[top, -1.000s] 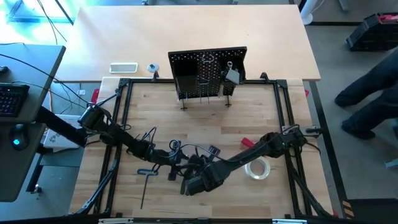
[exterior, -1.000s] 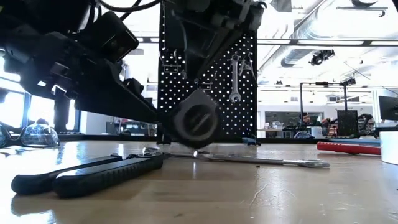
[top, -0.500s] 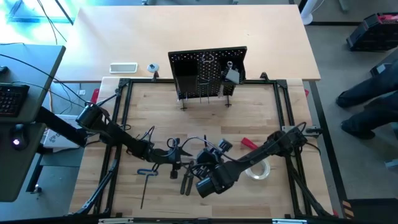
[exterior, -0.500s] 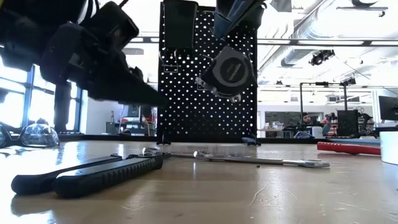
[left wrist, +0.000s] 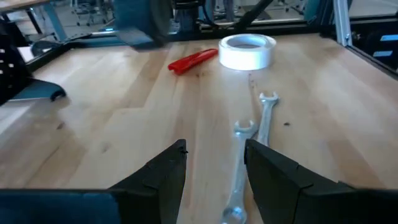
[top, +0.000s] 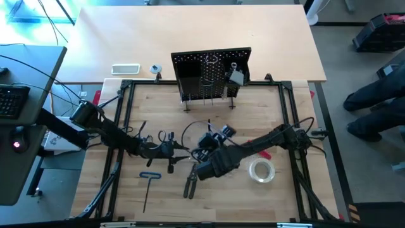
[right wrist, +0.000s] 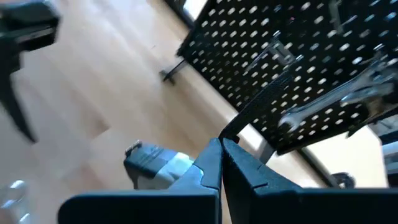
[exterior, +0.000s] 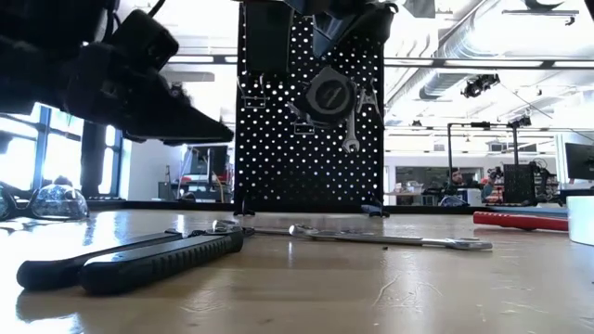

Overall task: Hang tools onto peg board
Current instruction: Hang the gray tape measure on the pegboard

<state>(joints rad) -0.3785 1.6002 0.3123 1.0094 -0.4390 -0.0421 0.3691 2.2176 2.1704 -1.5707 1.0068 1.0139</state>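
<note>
On the wood table (top: 253, 114), the peg board (top: 212, 73) stood upright at 12 o'clock in the high view, on thin legs, with a black bin and a wrench (exterior: 350, 116) hanging on its face. Right arm reached in from 3 o'clock toward table centre; right gripper (right wrist: 221, 148) was raised off the table, fingers pressed together on the black strap of a hanging tape measure, pointing toward the peg board in its wrist view. Left arm came in from 9 o'clock; left gripper (left wrist: 214, 163) sat left of centre, fingers spread apart, holding nothing, just above two silver wrenches (left wrist: 252, 152) lying side by side on the wood.

Tape roll (top: 261, 170) lay flat at about 4 o'clock, near the right arm. Dark-handled pliers (top: 190, 183) lay at 6 o'clock, just below the right gripper; in the low view the handles lay flat in the foreground. Blue T-handle hex key (top: 147, 187) lay at 7 o'clock, apart from the pliers. Red-handled tool (left wrist: 193, 60) lay just beside the tape roll. Safety glasses (exterior: 42, 202) sat at the far left edge in the low view.
</note>
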